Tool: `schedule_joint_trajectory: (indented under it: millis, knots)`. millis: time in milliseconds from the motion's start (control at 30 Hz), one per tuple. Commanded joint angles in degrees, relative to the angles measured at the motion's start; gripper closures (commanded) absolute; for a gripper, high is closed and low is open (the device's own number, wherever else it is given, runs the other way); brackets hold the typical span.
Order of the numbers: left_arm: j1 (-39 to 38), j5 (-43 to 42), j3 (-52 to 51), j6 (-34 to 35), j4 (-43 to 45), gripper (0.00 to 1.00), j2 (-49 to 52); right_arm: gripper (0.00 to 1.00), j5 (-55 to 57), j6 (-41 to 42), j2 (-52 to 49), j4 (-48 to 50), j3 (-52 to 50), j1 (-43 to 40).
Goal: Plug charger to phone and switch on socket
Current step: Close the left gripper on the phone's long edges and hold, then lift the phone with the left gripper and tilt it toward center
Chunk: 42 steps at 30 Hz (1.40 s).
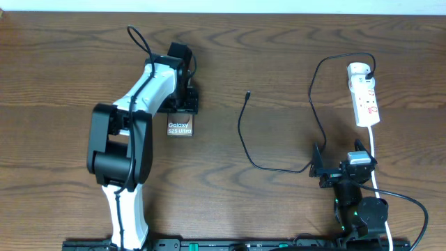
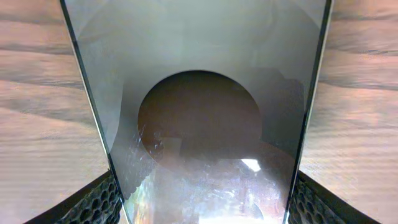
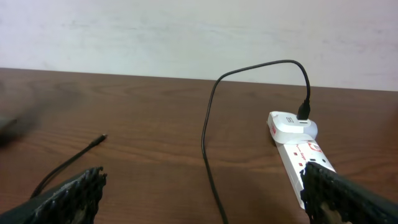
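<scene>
The phone [image 1: 180, 127], copper-coloured with white "Galaxy" lettering, sits left of centre on the wooden table. My left gripper [image 1: 182, 109] is shut on its sides. In the left wrist view the phone's glass [image 2: 205, 93] fills the space between both fingers [image 2: 93, 200], which press on its side edges. The charger [image 1: 241, 132] is a thin black cable. Its free tip [image 1: 248, 93] lies on the table right of the phone, and its other end is plugged into the socket [image 1: 366, 97]. My right gripper [image 1: 334, 171] stands open near the cable's loop, with the charger [image 3: 208, 130] and the socket [image 3: 298, 146] ahead of it.
The socket's white cord [image 1: 374, 150] runs toward the front edge past my right arm's base [image 1: 362, 213]. My left arm [image 1: 129, 132] stretches over the left part of the table. A pale wall [image 3: 186, 31] stands behind the table's far edge.
</scene>
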<state>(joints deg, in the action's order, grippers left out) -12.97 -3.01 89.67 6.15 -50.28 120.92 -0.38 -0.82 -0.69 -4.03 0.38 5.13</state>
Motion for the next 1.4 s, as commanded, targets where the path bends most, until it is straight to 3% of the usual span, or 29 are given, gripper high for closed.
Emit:
schedule_joint_trajectory:
  millis: [0, 200, 767, 1033, 1233, 1367]
  knots:
    - [0.04, 0.72, 2.03, 0.42, -0.2, 0.93, -5.62, 0.01, -0.13, -0.07, 0.31, -0.26, -0.07, 0.55]
    - [0.04, 0.7, 2.03, 5.86, -0.31, 0.92, -10.12, 0.01, -0.13, -0.07, 0.31, -0.26, -0.07, 0.55]
    - [0.02, -0.04, 2.03, 32.15, -7.21, 0.93, -12.61, 0.01, -0.13, -0.07, 0.31, -0.24, -0.07, 0.55]
    - [0.02, -8.61, 2.03, 37.29, -7.58, 0.93, -12.61, 0.01, 0.46, -0.09, 0.31, -0.22, -0.07, 0.55]
    - [0.02, -8.57, 2.03, 38.07, -7.58, 0.93, -12.61, 0.01, -0.7, 0.02, 0.31, -0.13, -0.07, 0.55]
    - [0.02, -8.87, 2.03, 40.48, -7.58, 0.93, -12.61, 0.01, -1.7, 5.57, 0.31, -0.07, -0.07, 0.55]
